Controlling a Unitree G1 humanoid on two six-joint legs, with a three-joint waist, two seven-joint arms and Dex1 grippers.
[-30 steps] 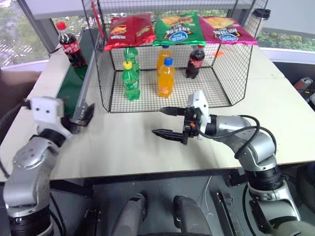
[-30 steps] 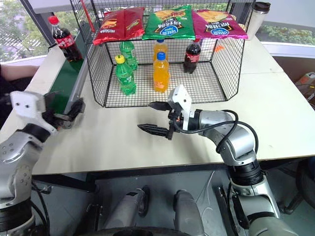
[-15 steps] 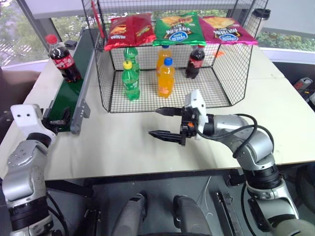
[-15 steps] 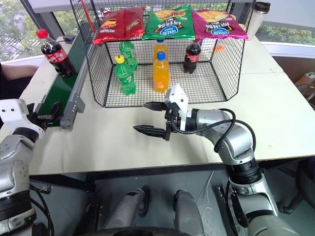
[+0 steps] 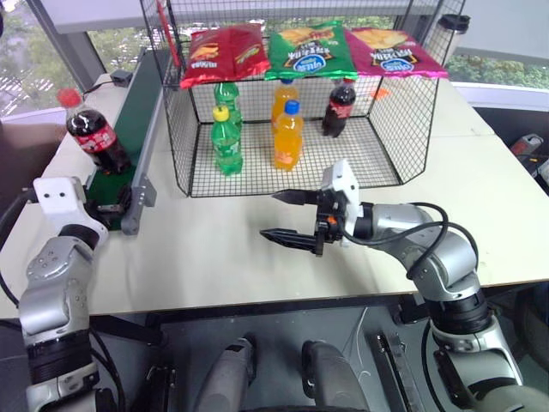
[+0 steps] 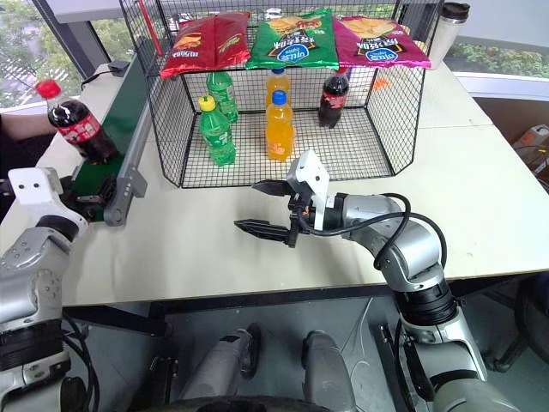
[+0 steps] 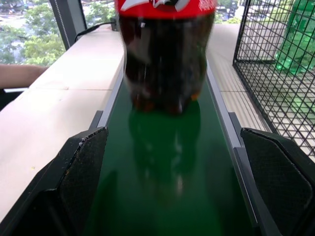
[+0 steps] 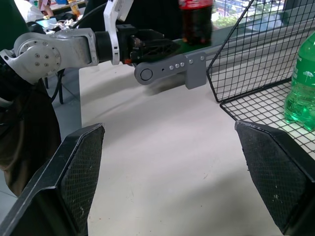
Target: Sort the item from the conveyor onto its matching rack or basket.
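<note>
cola bottle (image 5: pixel 89 133) upright on conveyor (image 5: pixel 129 129) at left of frame, left hand (image 5: pixel 110 202) spread open before it, right hand (image 5: pixel 287 216) open over tabletop (image 5: pixel 214 249)

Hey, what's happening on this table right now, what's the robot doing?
A humanoid robot is sorting drinks. A cola bottle stands on the green conveyor, and the left gripper waits open at the belt's near end, lined up with the bottle but not touching it. The right gripper hangs open over the table, holding nothing. The wire basket already holds green, orange and cola bottles, with chip bags lying on top.
</note>
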